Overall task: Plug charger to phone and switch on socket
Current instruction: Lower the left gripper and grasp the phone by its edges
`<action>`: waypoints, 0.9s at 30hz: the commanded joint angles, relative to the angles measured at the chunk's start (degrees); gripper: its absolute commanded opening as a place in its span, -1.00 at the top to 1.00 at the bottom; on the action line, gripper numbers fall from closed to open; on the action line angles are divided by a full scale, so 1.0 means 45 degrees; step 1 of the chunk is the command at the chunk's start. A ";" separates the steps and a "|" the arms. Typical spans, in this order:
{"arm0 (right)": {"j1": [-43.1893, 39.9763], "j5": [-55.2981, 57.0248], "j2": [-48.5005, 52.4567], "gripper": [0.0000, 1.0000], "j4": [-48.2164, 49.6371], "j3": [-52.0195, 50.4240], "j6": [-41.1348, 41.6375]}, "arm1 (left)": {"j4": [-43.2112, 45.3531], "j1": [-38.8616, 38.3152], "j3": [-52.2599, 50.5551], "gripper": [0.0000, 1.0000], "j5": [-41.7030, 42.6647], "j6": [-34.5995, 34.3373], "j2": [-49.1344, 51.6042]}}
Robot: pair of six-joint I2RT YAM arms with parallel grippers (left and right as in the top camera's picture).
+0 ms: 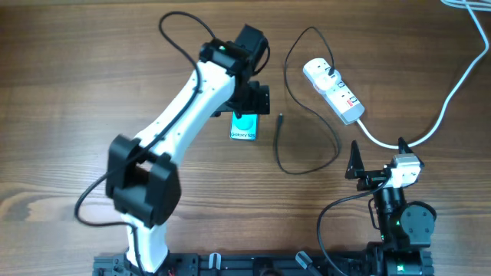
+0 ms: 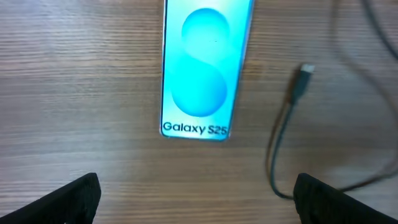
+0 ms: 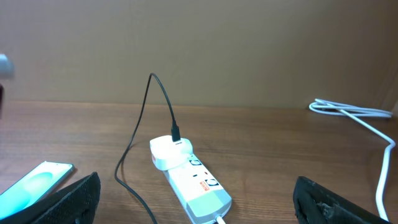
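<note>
The phone (image 1: 243,128) lies flat on the wooden table, cyan screen up, its white "Galaxy S25" band at the near end (image 2: 196,68). My left gripper (image 2: 196,199) is open and empty, hovering well above the phone. The charger cable (image 1: 307,165) loops on the table; its dark plug tip (image 1: 281,119) (image 2: 303,78) lies free right of the phone. Its other end enters a white adapter on the socket (image 1: 334,90), also shown in the right wrist view (image 3: 196,183). My right gripper (image 3: 199,202) is open and empty, raised, well short of the socket.
The socket's thick white cord (image 1: 453,84) runs off the table's right far corner and shows in the right wrist view (image 3: 373,134). The left arm (image 1: 184,115) stretches diagonally over the table's left half. Bare wood lies around the phone.
</note>
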 commanded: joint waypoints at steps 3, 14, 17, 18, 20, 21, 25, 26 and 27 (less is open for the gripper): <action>-0.0053 0.0170 -0.0068 -0.99 0.0024 -0.0019 0.0170 | 0.0486 -0.0180 0.0175 -0.99 -0.0355 -0.0466 0.0874; -0.0053 0.0170 -0.0068 -0.99 0.0024 -0.0019 0.0165 | 0.1826 -0.0209 0.0175 -1.00 -0.0981 0.0092 0.1554; -0.0053 0.0170 -0.0068 -0.99 0.0024 -0.0019 0.0170 | 0.2118 -0.0185 0.0175 -1.00 -0.0986 -0.0073 0.1569; -0.0053 0.0170 -0.0068 -1.00 0.0024 -0.0019 0.0170 | 0.2147 -0.0185 0.0175 -1.00 -0.0986 -0.0073 0.1569; -0.0053 0.0170 -0.0068 -0.99 0.0024 -0.0019 0.0170 | 0.2171 -0.0185 0.0175 -1.00 -0.0986 -0.0068 0.1598; -0.0053 0.0170 -0.0068 -1.00 0.0024 -0.0019 0.0175 | 0.2181 -0.0185 0.0175 -1.00 -0.0981 -0.0068 0.1642; -0.0053 0.0170 -0.0068 -0.99 0.0024 -0.0019 0.0170 | 0.2084 -0.0141 0.0175 -1.00 -0.0889 -0.0068 0.2132; -0.0053 0.0170 -0.0068 -1.00 0.0024 -0.0019 0.0170 | 0.1977 -0.0097 0.0175 -1.00 -0.0821 -0.0068 0.2273; -0.0053 0.0170 -0.0068 -0.99 0.0024 -0.0019 0.0170 | 0.1928 -0.0039 0.0175 -1.00 -0.0627 -0.0049 0.2380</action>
